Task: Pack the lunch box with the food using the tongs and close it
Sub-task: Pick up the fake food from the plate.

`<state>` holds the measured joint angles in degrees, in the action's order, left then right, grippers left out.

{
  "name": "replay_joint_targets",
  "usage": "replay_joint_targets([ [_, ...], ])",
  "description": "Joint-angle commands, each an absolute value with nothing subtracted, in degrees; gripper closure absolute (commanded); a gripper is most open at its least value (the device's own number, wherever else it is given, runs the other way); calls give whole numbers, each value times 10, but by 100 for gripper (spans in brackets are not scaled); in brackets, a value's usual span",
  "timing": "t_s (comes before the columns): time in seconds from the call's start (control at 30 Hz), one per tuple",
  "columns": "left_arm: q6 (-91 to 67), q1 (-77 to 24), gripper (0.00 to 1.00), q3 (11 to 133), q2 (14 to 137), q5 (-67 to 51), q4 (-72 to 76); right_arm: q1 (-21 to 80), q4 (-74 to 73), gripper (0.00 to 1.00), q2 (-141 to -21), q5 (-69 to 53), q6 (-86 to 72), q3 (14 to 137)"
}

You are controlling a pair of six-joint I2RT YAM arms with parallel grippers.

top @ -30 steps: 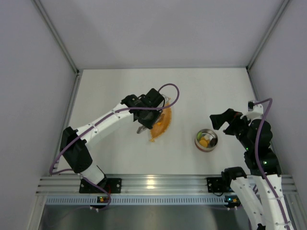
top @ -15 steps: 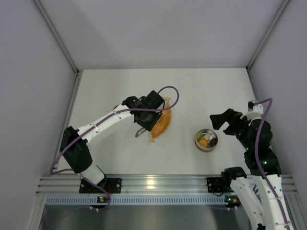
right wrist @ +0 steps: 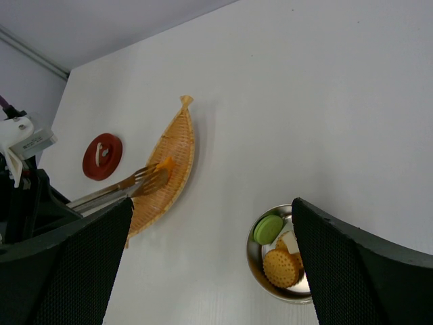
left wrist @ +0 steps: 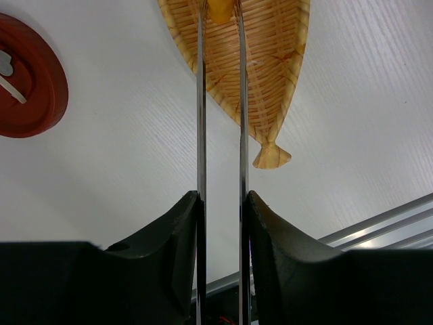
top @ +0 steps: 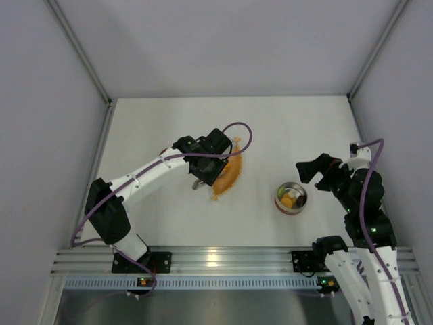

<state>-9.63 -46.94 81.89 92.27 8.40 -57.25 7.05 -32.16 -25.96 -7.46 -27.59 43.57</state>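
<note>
Shifted slightly, left gripper [left wrist: 221, 203] clamped on tongs [left wrist: 201, 101], tongs pointing across tray [left wrist: 274, 68], tips at orange piece [left wrist: 220, 9], right gripper [right wrist: 211, 211] jaws apart.

Woven orange leaf-shaped tray [left wrist: 277, 68] flat on white table [top: 304, 128], stem end pointing toward aluminium rail [top: 216, 258] at near edge.

Bare white tabletop [top: 260, 135] is stretching between the orange woven leaf-shaped tray [top: 231, 177] and the round shiny steel container [top: 291, 197], leaving a way through. The long silver metal tongs [left wrist: 201, 101] are reaching over the tray. The right gripper [right wrist: 213, 206], jaws spread wide, is hovering near the container's far right side.
</note>
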Motion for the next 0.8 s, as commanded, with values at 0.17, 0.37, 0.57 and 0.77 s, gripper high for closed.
replay_joint_targets([
  [0.17, -106, -469, 81, 823, 911, 84, -563, 65, -300, 1, -257, -78, -276, 445],
  [0.37, -118, -469, 91, 862, 900, 72, -559, 64, -301, 1, -256, -76, -275, 447],
  [0.57, -120, -473, 93, 907, 896, 51, -562, 64, -301, 1, -256, -76, -276, 446],
  [0.77, -130, -502, 93, 939, 902, 47, -568, 64, -300, 0, -257, -76, -277, 447],
])
